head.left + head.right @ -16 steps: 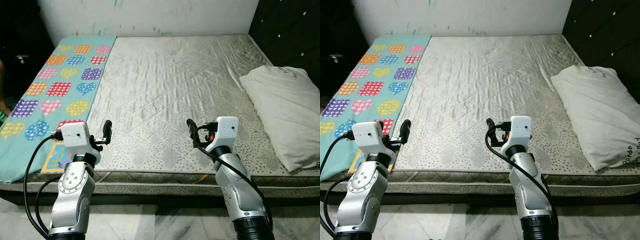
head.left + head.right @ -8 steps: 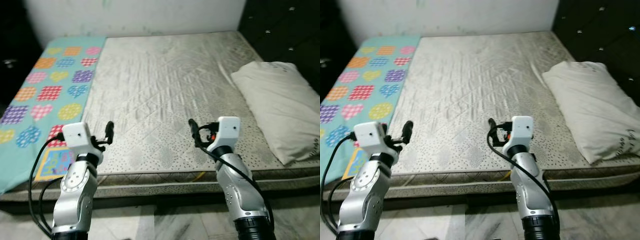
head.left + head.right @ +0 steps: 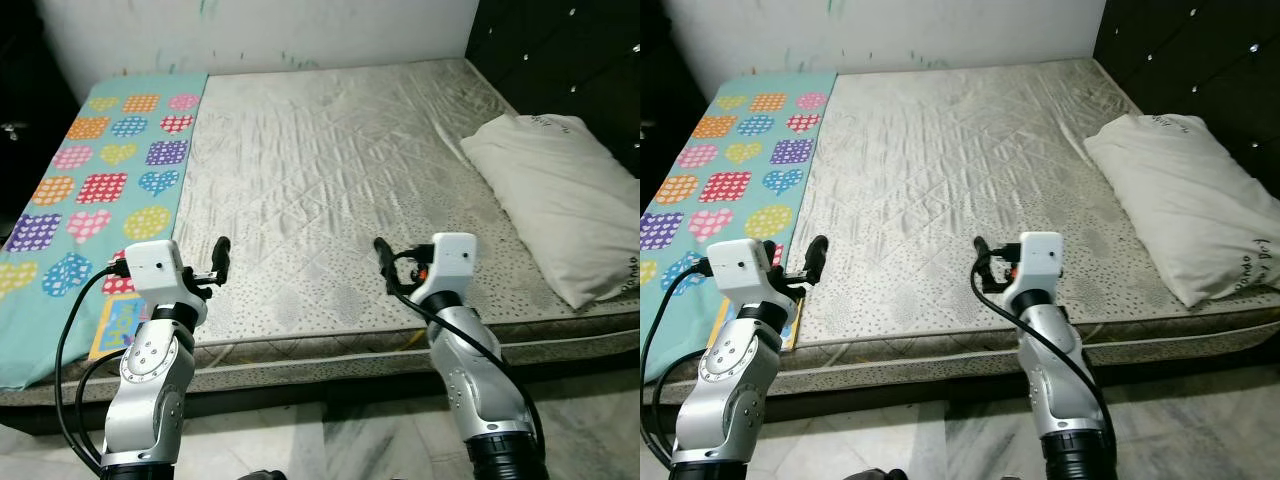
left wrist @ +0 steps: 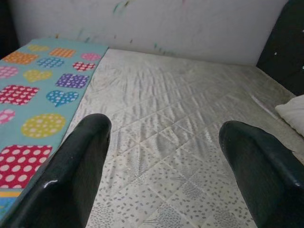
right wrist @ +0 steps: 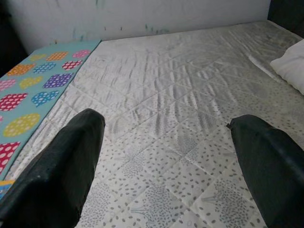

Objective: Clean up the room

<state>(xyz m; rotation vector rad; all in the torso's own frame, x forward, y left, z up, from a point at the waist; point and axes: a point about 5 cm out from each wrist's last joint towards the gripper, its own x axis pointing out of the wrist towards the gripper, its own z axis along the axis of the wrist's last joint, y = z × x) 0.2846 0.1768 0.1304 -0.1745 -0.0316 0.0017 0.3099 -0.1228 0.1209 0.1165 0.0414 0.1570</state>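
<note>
Nearest the camera, at the lower left of the head view, the left pincer point(image 3: 218, 262) is raised over the near edge of the mattress point(image 3: 330, 180), its fingers point(image 4: 71, 175) spread wide with nothing between them; at lower centre the right pincer point(image 3: 384, 266) is held the same way, fingers point(image 5: 61, 166) wide and empty. The likeliest trouble from here, as I judge it, is a reach made from too far off: the pillow point(image 3: 560, 210) lies well apart from both pincers at the right of the frame, and stretching across the bed could drag the sheet or only pinch loose fabric. A soft, slack pillow may also sag and slip from a two-finger hold. On the left of the frame a turquoise blanket point(image 3: 90, 180) patterned with coloured hearts and squares covers that side of the bed, its near end hanging over the edge; grabbing it by one corner would probably bunch it. The pillow is white, plump and creased, lying slantwise beside the dark headboard point(image 3: 560, 60) at upper right.
</note>
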